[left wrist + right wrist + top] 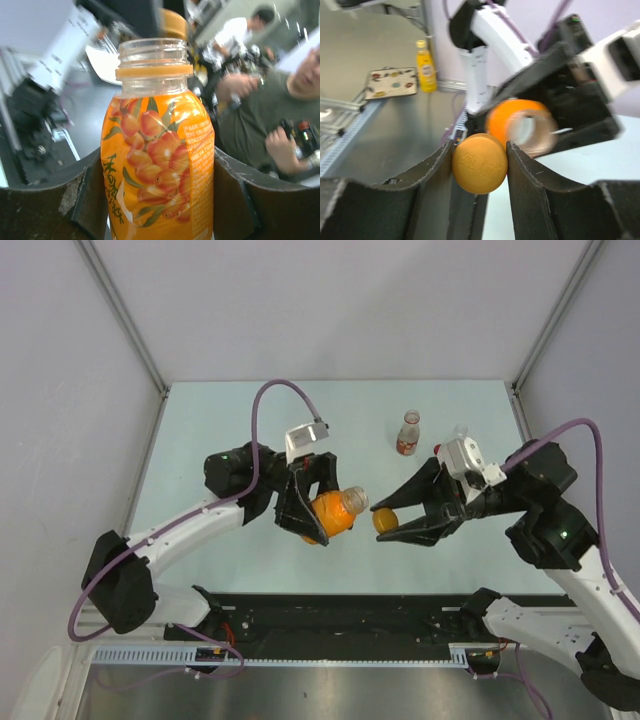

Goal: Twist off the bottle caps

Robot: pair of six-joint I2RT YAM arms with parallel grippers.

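Observation:
My left gripper (318, 510) is shut on the orange-filled bottle (332, 513), held tilted above the table with its open, capless neck (155, 62) pointing right. My right gripper (390, 522) is shut on the orange cap (386, 520), a short gap to the right of that neck. In the right wrist view the cap (480, 163) sits pinched between both fingers, and the bottle's open mouth (527, 129) shows blurred behind it. A clear bottle with a reddish label band (408, 434) stands upright at the back. A clear bottle (459, 432) stands just behind my right wrist, partly hidden.
The pale table (230, 410) is fenced by grey walls at the left, back and right. A black rail (340, 612) runs along the near edge between the arm bases. Purple cables arch over both arms.

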